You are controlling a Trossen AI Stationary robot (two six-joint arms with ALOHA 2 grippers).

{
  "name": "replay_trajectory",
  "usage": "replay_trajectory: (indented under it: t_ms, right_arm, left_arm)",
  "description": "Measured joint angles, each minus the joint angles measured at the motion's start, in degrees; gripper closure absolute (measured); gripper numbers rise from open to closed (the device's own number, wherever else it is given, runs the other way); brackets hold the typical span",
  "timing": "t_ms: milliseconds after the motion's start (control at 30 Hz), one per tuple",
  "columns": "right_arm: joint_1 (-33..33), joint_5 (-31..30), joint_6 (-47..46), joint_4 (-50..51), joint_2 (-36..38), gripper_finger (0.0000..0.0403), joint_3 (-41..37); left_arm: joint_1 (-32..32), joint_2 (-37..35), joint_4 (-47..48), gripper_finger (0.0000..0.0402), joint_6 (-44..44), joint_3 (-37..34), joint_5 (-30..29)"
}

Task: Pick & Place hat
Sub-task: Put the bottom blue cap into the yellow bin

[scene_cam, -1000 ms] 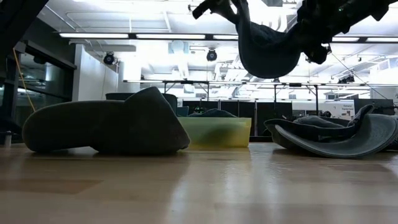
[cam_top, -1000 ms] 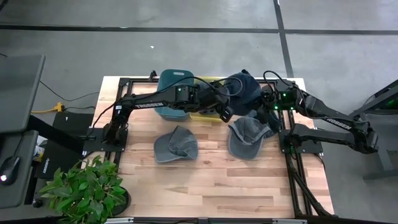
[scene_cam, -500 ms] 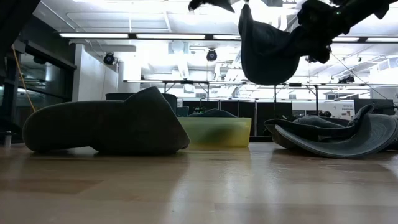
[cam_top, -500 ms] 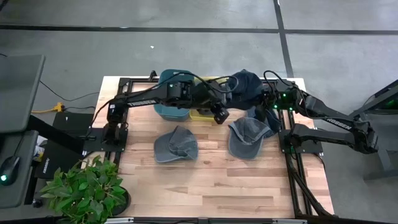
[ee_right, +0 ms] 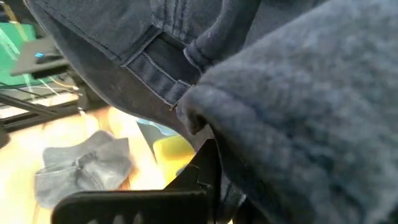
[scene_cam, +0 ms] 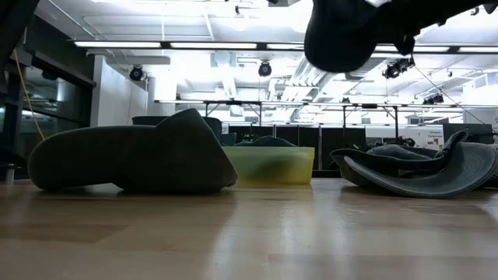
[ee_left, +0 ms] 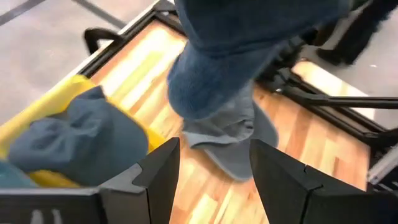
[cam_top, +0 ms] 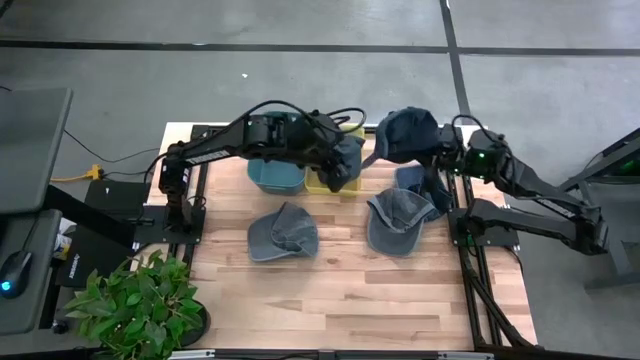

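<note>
A dark blue hat point(cam_top: 405, 131) hangs in the air over the table's far right part, with my right gripper point(cam_top: 437, 158) shut on it; the low view shows it high up point(scene_cam: 342, 31). My left gripper point(cam_top: 348, 162) hovers open to the hat's left, above the yellow bin point(cam_top: 322, 182), its fingers point(ee_left: 158, 174) holding nothing. A grey hat point(cam_top: 283, 232) and a blue-grey hat point(cam_top: 400, 215) lie flat on the table. Another hat point(ee_left: 74, 137) lies in the yellow bin. My right gripper holds the dark blue hat at its right-hand edge point(ee_right: 205, 118), coming at it about level from the table's right. The cloth drapes over the fingers point(ee_right: 202, 168) and hides the place of contact. The hat hangs clear of the table and the bins.
A teal bin point(cam_top: 275, 172) stands beside the yellow bin at the far middle. Black frame rails run along the table's left side point(cam_top: 185, 215) and right side point(cam_top: 470, 235). A potted plant point(cam_top: 135, 305) stands at the near left corner. Bare wood point(cam_top: 350, 300) lies near the front.
My left gripper has come away from the dark blue hat, drawing back toward the table's left and rising. My right gripper has lifted the hat higher and carried it a little toward the right; the hat now hangs from that gripper alone.
</note>
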State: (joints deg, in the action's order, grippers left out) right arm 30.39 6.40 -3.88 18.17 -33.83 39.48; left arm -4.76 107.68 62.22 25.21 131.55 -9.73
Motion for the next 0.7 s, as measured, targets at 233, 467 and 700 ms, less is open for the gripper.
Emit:
replay_trajectory:
  t_ms: [233, 467, 700]
  right_arm:
    - [0.0, -0.35, 1.99, -0.49, 4.06, 0.0398, 0.0]
    - [0.0, 1.67, 2.65, -5.02, 8.56, 0.0398, 0.0]
    - [0.02, 12.17, 8.84, -13.98, 10.9, 0.0398, 0.0]
  left_arm:
    - [-4.44, 1.34, -2.89, 0.0211, -0.98, -0.18, 8.9]
    - [-8.46, 1.22, -10.21, 0.0211, -0.96, -0.13, 18.99]
    - [-9.91, 1.25, -18.12, 0.0211, 0.73, -0.13, 28.88]
